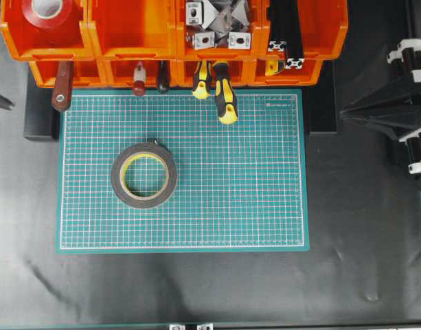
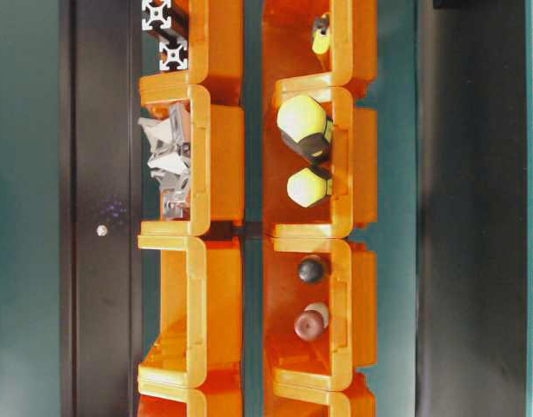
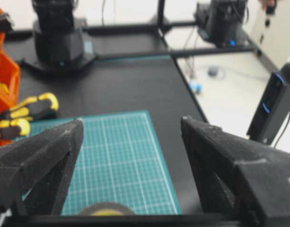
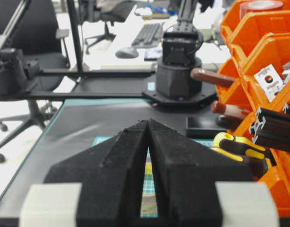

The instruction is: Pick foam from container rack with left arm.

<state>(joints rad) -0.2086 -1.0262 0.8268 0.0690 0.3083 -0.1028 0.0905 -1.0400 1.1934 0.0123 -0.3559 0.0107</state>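
On the dark tabletop (image 1: 196,289) a green cutting mat (image 1: 251,179) holds the foam (image 1: 144,175), lying flat below the container rack (image 1: 128,41). We judge it light and springy; pinch across its ring wall. Left gripper (image 3: 130,132) jaws gape empty; right gripper (image 4: 148,125) jaws are closed.

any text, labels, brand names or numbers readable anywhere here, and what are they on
No text reads clearly in any view.
Cutting mat: a small pale print near its top right corner, too small to read.
Red tape roll, foam, container rack: no visible lettering.
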